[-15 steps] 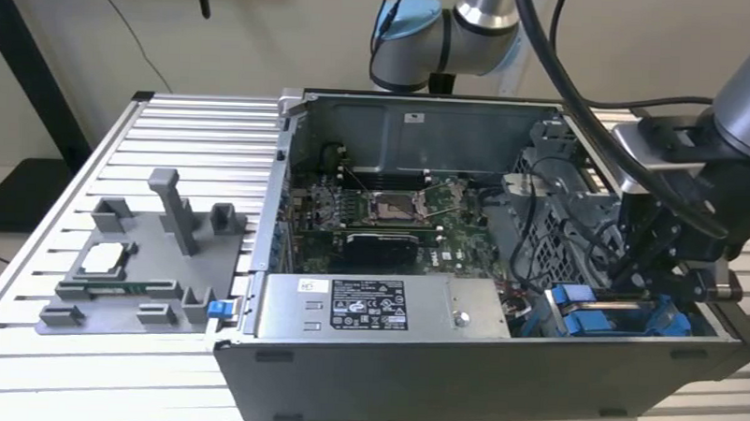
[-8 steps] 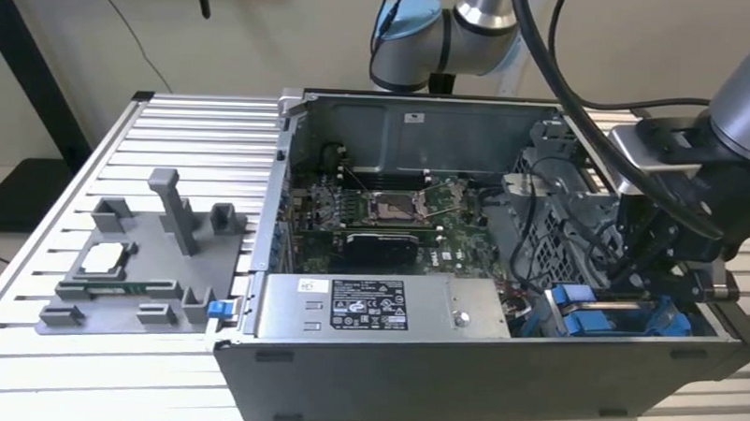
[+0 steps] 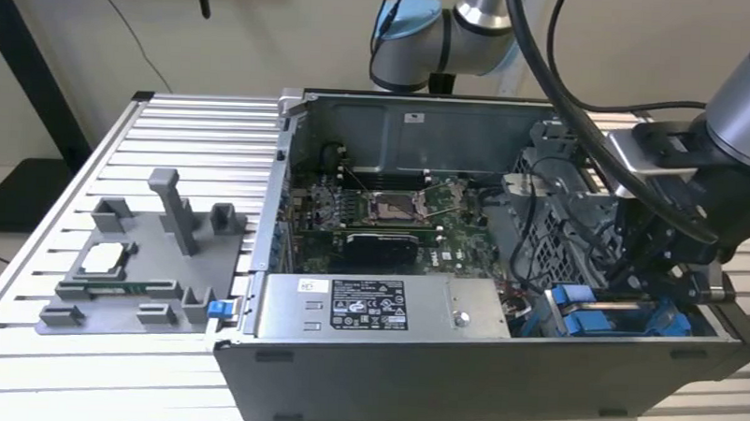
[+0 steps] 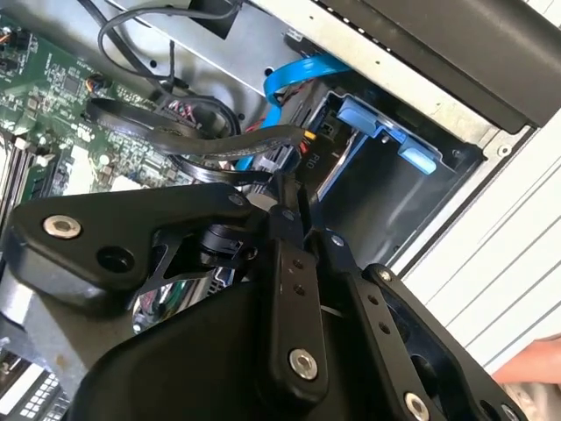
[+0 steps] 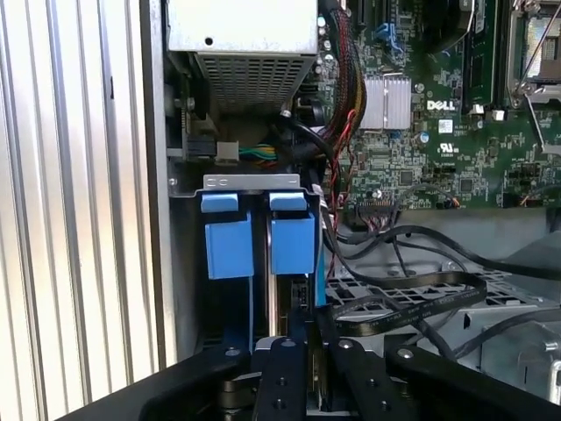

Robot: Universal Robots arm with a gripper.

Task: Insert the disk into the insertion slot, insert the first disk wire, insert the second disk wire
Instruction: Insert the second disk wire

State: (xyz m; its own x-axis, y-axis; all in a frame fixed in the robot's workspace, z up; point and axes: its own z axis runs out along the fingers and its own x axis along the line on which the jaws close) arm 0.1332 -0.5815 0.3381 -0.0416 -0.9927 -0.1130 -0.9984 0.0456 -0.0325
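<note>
Disk work is under way inside the open computer case (image 3: 470,364), which lies on the ribbed aluminium bench (image 3: 178,147) with its motherboard (image 3: 388,211) and grey power supply box (image 3: 385,309) exposed. At the case's corner on the exterior view's right sits the drive bay (image 5: 254,184), and the disk (image 5: 292,246) stands on edge in it beside a second blue carrier (image 5: 230,248), so it looks already seated in the slot. A grey fixture tray (image 3: 136,268) rests on the bench, right beside the case.

The gripper (image 4: 294,189) hangs over the bay's cable end. In the second wrist view its fingers (image 4: 287,263) are drawn nearly together, seemingly pinching a flat dark wire (image 4: 210,140) close to its connector; what exactly lies between the tips is hard to make out.

By my judgement the step in hand is plugging a wire into the disk. Doing it well calls for squaring the connector to the socket, pushing straight along the disk's length, and avoiding the loose black cables (image 5: 412,298) crowding the cage.
</note>
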